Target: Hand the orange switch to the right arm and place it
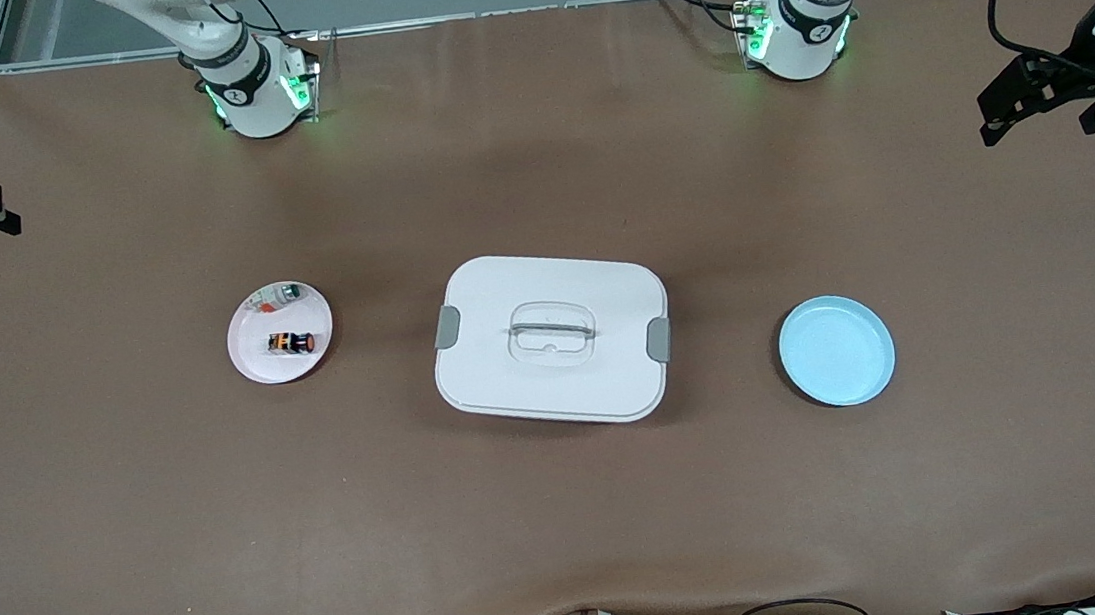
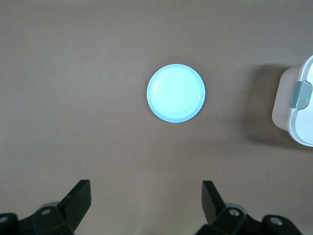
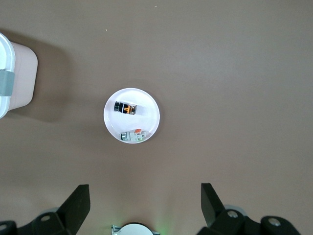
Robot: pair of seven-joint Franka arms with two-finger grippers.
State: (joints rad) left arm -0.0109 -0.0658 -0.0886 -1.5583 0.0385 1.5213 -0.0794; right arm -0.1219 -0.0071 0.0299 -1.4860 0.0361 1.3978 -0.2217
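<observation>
On brown tabletop [image 1: 567, 507]: white lidded box [image 1: 551, 337] at the middle, blue plate [image 1: 836, 351] toward left arm's end, white plate [image 1: 256, 361] toward right arm's end. On white plate: orange switch [image 1: 291, 343], pale silver-green piece [image 1: 281, 295]. Left gripper [image 2: 146, 196] and right gripper [image 3: 145, 196] raised, waiting, jaws wide open, holding nothing.

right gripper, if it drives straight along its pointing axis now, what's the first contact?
Probably bare table, just short of the white plate. The right gripper stands open, pointing down; the plate with the orange switch and a silver-and-green piece sits slightly ahead of the fingertips. Depth is unclear.
</observation>
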